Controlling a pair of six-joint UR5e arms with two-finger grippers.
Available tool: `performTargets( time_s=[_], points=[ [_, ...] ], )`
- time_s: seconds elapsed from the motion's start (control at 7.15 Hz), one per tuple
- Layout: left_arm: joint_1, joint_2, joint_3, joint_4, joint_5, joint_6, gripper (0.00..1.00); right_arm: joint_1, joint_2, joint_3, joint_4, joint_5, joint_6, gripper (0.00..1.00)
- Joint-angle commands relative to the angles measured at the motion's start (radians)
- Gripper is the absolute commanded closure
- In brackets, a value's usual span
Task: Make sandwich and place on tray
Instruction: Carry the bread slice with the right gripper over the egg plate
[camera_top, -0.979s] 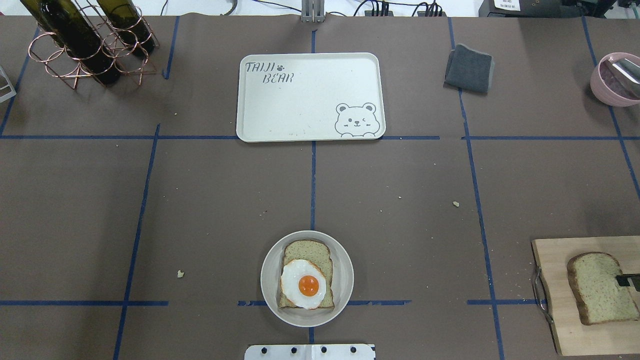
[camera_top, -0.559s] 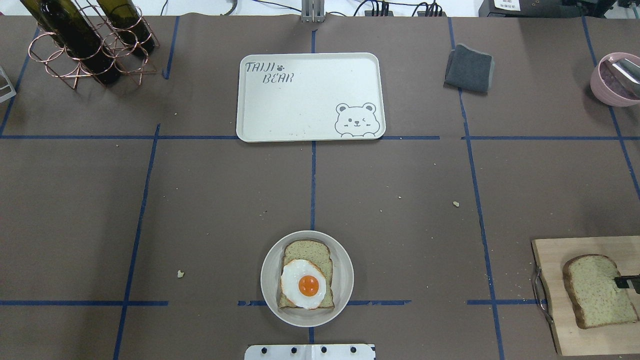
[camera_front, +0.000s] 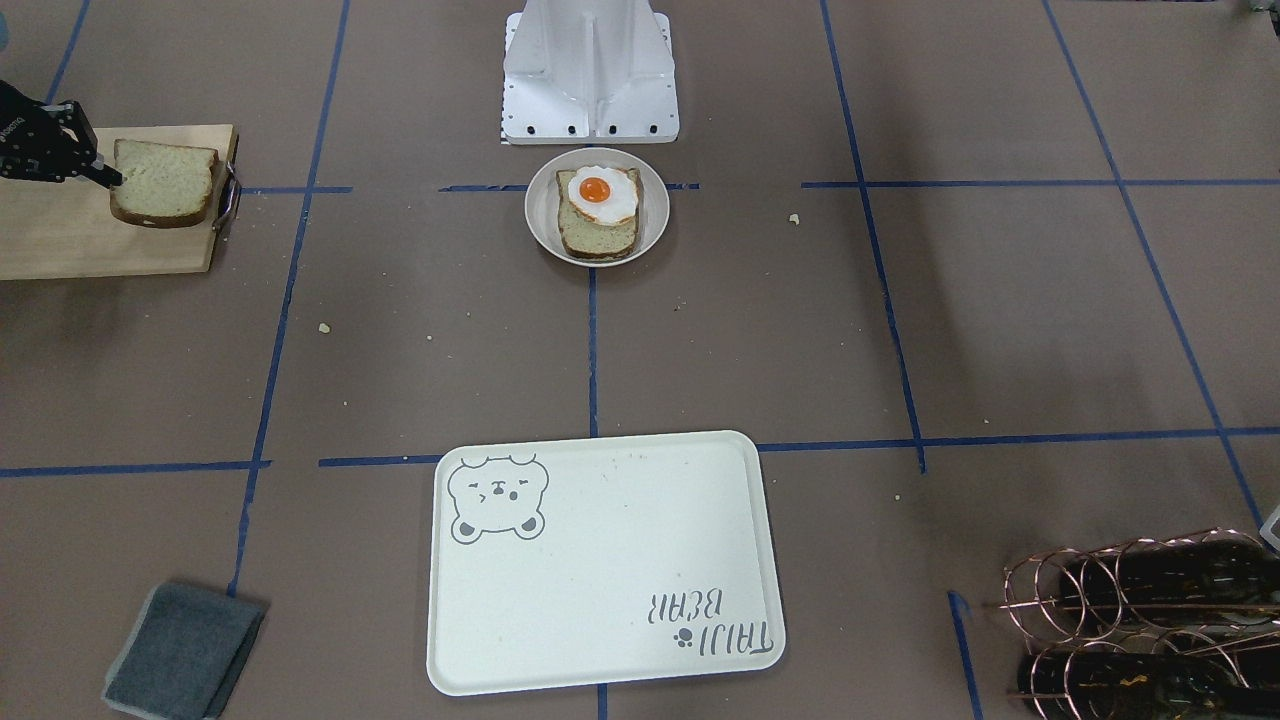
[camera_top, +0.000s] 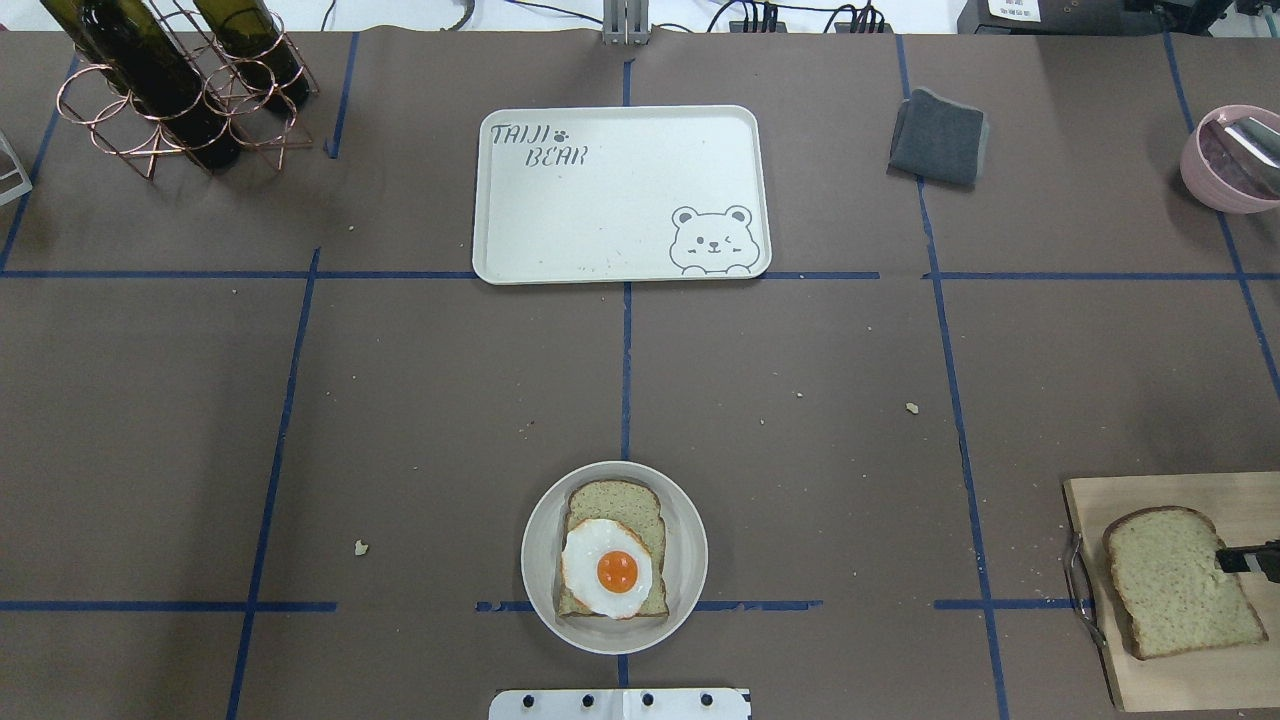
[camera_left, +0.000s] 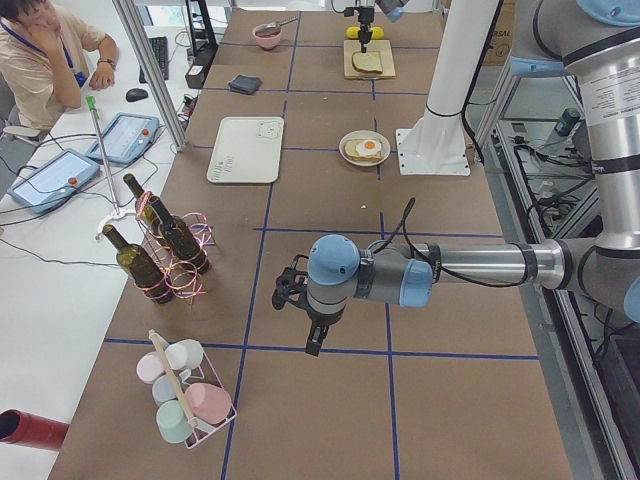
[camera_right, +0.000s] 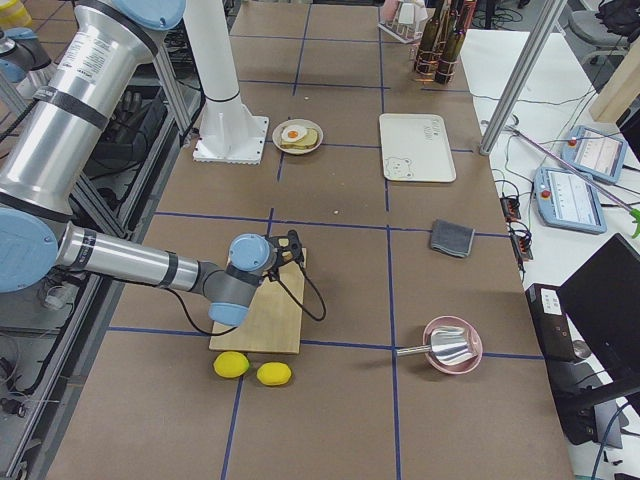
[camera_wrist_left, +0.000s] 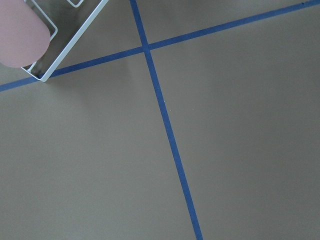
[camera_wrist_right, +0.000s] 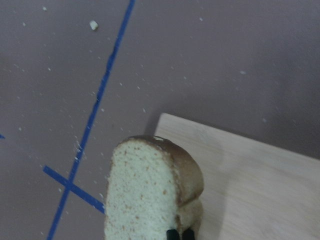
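A round cream plate (camera_top: 538, 520) near the robot base holds one tan bread slice (camera_top: 612, 500) with a fried egg (camera_top: 607, 568) on top; it also shows in the front-facing view (camera_front: 597, 207). My right gripper (camera_top: 1240, 558) is shut on the crust of a second bread slice (camera_top: 1178, 580) and holds it over the wooden cutting board (camera_top: 1180, 680). The right wrist view shows this slice (camera_wrist_right: 145, 195) tilted over the board's corner. The cream tray (camera_top: 600, 200) with the bear drawing lies at the far middle, with nothing on it. My left gripper (camera_left: 310, 335) hangs over bare table far to the left; I cannot tell whether it is open or shut.
A copper rack with wine bottles (camera_top: 170, 80) stands far left. A grey cloth (camera_top: 938, 137) and a pink bowl with a metal scoop (camera_top: 1230, 158) are far right. Two lemons (camera_right: 252, 369) lie beside the board. A rack of cups (camera_left: 185, 395) stands near the left gripper.
The right gripper has carried the second bread slice leftward over the cutting board, toward its handle end. The plate, egg and tray have not moved.
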Motion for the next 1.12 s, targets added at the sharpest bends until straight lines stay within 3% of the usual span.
performTargets(
  time_s=[0.0,0.42,0.56,0.84,0.98],
  points=[
    [0.000,0.000,0.005,0.001,-0.001,0.000,0.00,-0.003,0.185,0.017,-0.028,0.010,0.137,1.00],
    [0.000,0.002,0.008,0.001,-0.001,0.000,0.00,-0.104,0.516,0.054,-0.195,-0.003,0.393,1.00],
    [0.000,0.002,0.010,0.001,0.000,0.000,0.00,-0.176,0.578,0.088,-0.256,-0.061,0.458,1.00],
    [0.000,0.002,0.010,0.001,0.000,0.000,0.00,-0.410,0.603,0.222,-0.460,-0.342,0.466,1.00],
    [0.000,0.002,0.010,0.000,0.000,0.000,0.00,-0.534,0.638,0.214,-0.496,-0.470,0.466,1.00]
  ],
)
